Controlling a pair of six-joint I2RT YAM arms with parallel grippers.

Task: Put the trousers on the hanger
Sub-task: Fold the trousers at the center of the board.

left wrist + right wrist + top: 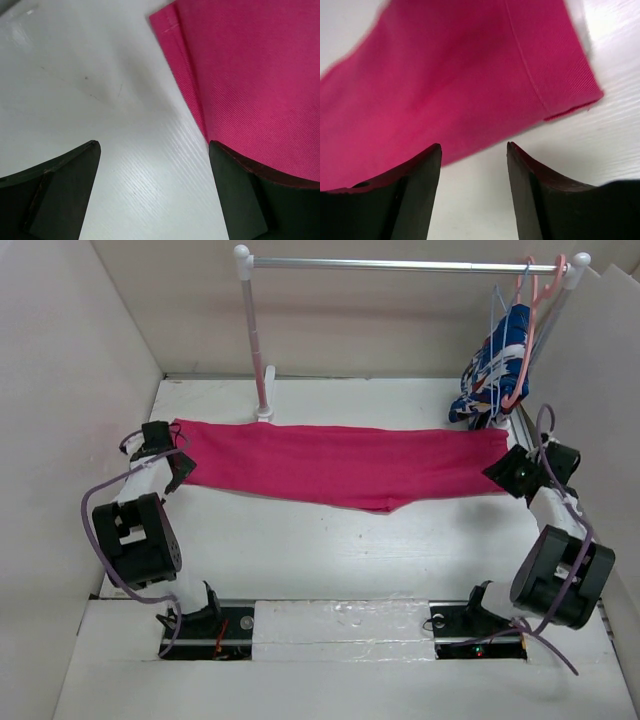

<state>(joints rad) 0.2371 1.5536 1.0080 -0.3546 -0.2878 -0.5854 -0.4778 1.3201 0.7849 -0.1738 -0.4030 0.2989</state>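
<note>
The magenta-pink trousers (340, 462) lie flat and folded lengthwise across the far half of the table. My left gripper (172, 458) is open and empty at their left end. In the left wrist view the gripper (154, 145) hangs over bare table, with the trousers' (250, 75) hemmed edge by its right finger (245, 195). My right gripper (508, 472) is open and empty at their right end. In the right wrist view the gripper (474, 145) sits just short of the trousers' (445, 85) near edge. The thin light-blue hanger (494, 330) hangs from the rail at the far right.
A clothes rail (400, 264) on a white post (256, 340) spans the back. A salmon-pink hanger (527, 350) carrying a blue-and-white garment (498, 365) hangs beside the light-blue one. White walls (60, 390) close in the table (330, 550) on both sides.
</note>
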